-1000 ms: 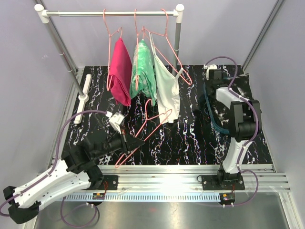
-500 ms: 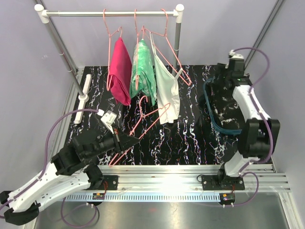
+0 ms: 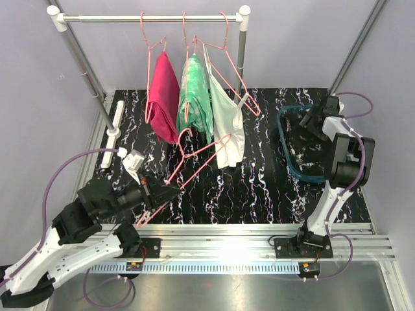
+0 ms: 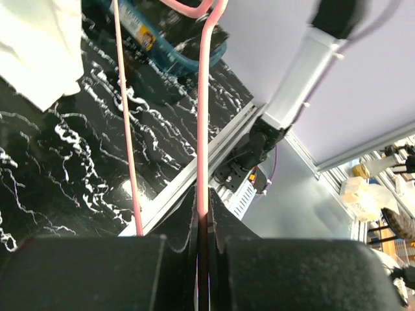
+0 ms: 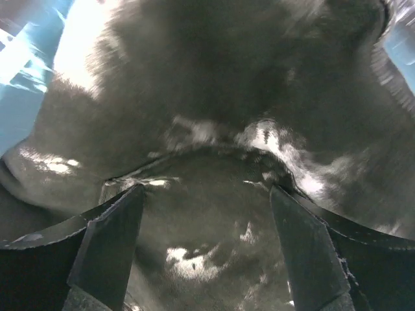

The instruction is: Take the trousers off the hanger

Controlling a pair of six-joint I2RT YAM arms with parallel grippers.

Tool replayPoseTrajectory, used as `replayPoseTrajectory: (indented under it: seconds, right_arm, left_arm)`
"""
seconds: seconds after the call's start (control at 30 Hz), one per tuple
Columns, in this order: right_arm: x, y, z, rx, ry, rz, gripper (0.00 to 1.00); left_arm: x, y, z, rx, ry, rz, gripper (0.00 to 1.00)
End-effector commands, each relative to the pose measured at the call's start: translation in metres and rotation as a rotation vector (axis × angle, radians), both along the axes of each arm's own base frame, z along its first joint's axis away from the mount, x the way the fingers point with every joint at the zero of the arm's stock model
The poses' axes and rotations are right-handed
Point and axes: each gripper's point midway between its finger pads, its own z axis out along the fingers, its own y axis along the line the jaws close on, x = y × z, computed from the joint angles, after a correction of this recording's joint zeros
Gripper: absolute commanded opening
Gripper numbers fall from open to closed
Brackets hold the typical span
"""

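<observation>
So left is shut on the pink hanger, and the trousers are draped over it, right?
No. The hanger is bare wire with nothing draped over it; the top and left wrist views both show that. The left gripper is shut on it, as you say.

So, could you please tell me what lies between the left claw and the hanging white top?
An empty pink wire hanger, pinched in the left claw, spans that stretch toward the white top; the top view shows it.
</observation>
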Motion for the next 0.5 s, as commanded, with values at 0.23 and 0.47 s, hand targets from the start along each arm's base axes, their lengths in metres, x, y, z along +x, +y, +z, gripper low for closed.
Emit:
replayPoseTrajectory:
  seconds: [0.23,0.47]
  right_arm:
    - [-0.001,0.043,-0.036,0.299,0.078,-0.055,0.85]
    - [-0.011,0.025,0.101,0.169,-0.136,-0.089,0.94]
  left_arm:
    - [-0.044,0.039,0.085,-0.118,-0.276,-0.109,0.0]
    - [-0.023,0.074,0.123,-0.016,-0.379,0.072,0.0]
